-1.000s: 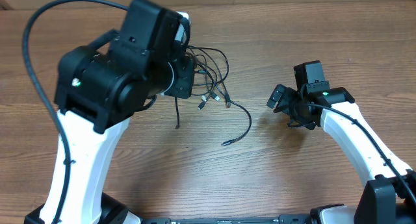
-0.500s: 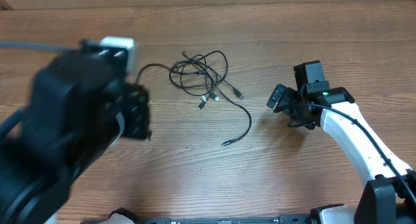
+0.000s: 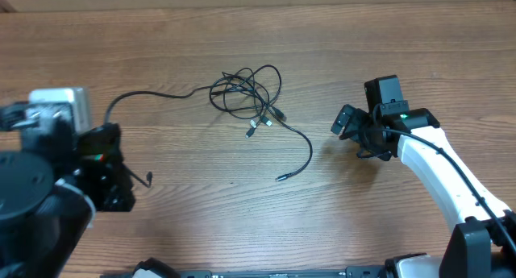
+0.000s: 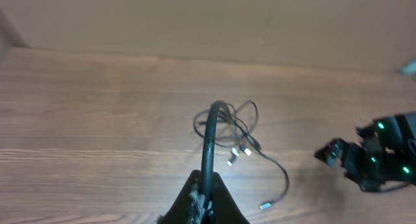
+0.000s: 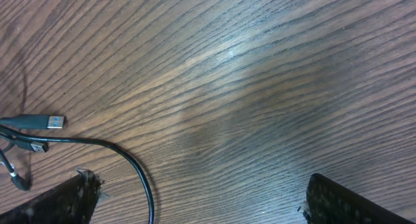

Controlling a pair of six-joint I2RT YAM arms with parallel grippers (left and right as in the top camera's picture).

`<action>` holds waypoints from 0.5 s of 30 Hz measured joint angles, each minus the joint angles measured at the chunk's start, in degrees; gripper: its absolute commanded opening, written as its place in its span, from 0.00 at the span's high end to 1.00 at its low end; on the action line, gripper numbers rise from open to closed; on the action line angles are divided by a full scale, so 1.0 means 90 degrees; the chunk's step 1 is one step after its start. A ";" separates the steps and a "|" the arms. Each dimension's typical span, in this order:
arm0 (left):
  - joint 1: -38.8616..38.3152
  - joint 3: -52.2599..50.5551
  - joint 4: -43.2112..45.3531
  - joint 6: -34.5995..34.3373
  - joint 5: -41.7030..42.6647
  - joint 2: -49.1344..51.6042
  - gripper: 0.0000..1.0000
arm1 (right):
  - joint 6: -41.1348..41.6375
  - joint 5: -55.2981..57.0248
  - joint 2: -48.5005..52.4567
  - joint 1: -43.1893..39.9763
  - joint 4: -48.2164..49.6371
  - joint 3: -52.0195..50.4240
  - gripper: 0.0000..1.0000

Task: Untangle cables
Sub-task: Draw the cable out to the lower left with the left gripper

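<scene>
Several thin black cables (image 3: 246, 91) are lying in a loose clump (image 3: 242, 89) near the middle of the wooden surface (image 3: 403, 36). We are seeing one cord (image 3: 153, 94) running out of the clump to the left and curving down into the left hand (image 4: 203, 197). That hand is squeezing tight on the cord, and in its own view the cord is rising from the closed fingers up to the clump. The right hand (image 5: 198, 185) is sitting wide apart and low over the wood, well to the right of the clump, and it is gripping nothing.

We are guessing these cables are very light and floppy. They are bending any way we pull, so a tug on one is likely dragging the whole clump along instead of freeing it. They are also thin and smooth, so they may be slipping through a weak pinch. The little silver plugs (image 3: 255, 125) are hard and a bit wider, so they may be catching on the loops.

We are thinking the best place for the right hand is the long tail (image 3: 306, 153) that is curling away below and to the right of the clump. It is lying alone there, with bare wood around it. Pinching it partway along, not on the tiny end, is looking safest. With each hand gripping a different cord, we are hoping a slow pull apart is opening the loops.
</scene>
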 measured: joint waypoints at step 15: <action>0.0000 0.0002 -0.0002 -0.0986 -0.1124 -0.1515 0.96 | 0.0002 -0.0002 0.0000 0.0000 0.0000 0.0000 0.00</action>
